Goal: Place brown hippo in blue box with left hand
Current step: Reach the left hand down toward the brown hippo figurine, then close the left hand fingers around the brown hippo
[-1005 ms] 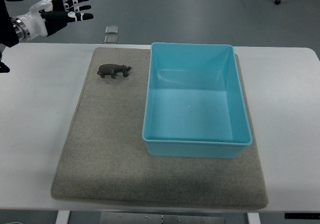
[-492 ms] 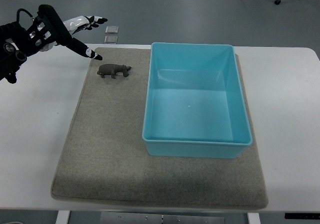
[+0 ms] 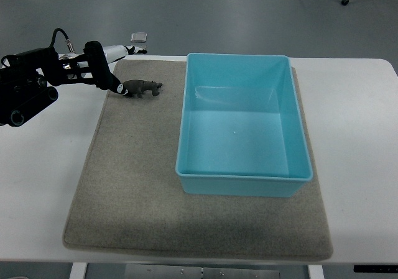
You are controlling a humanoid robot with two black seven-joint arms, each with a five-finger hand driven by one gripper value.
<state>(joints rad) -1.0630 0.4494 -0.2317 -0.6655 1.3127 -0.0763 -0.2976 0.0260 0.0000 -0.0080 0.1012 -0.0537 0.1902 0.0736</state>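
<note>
The brown hippo (image 3: 143,87) stands on the grey mat (image 3: 124,186), just left of the blue box (image 3: 186,136). The box is empty and sits on the mat's right half. My left hand (image 3: 129,71) reaches in from the left edge and hovers over the mat's far left corner. It is open: one dark fingertip (image 3: 120,91) points down right at the hippo's rear end, while the white fingers (image 3: 132,50) stretch out beyond the table's far edge. Nothing is held. The right hand is out of the picture.
The mat lies on a white table (image 3: 43,167). A small clear square (image 3: 140,36) lies on the floor behind the table. Chair castors (image 3: 344,1) show at the top right.
My left hand has come down and to the right, from above the table's far left corner to the hippo's rear end. The hippo and box have not moved.
</note>
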